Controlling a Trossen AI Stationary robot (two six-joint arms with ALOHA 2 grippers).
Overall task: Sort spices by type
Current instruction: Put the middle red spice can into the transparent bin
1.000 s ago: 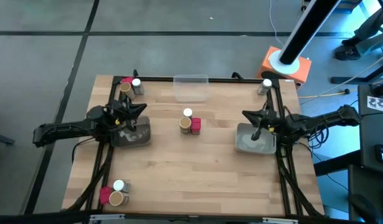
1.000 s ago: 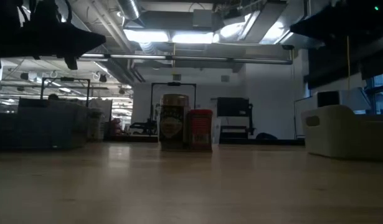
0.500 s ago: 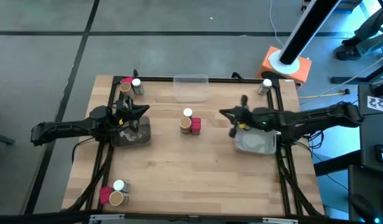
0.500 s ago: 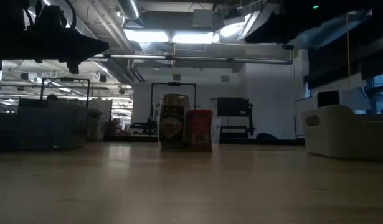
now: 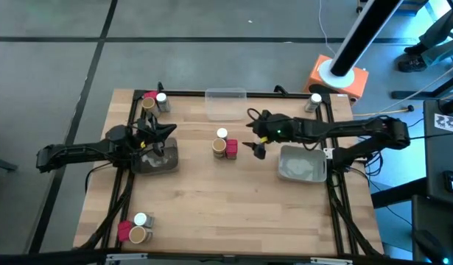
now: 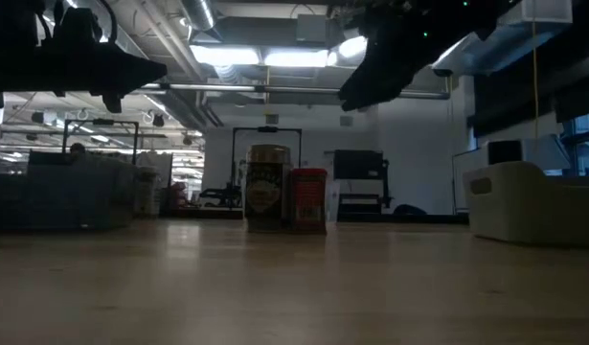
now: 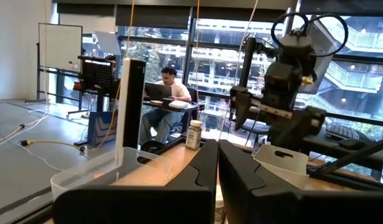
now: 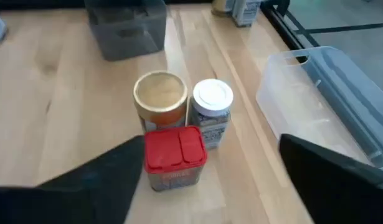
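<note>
Spices at table centre: red block point(image 8: 175, 155), tan cylinder point(image 8: 160, 98), white-capped jar point(image 8: 212, 104), touching in a cluster. Right pincer point(image 5: 257, 138) hovered just beside them, fingers spread wide, empty. Left pincer point(image 5: 161, 138) pressed together over the left grey bin point(image 5: 156, 160).

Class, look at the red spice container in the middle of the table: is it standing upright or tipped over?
Upright. The red spice container shows its flat lid from above, and in the low view it stands tall on the table.
</note>
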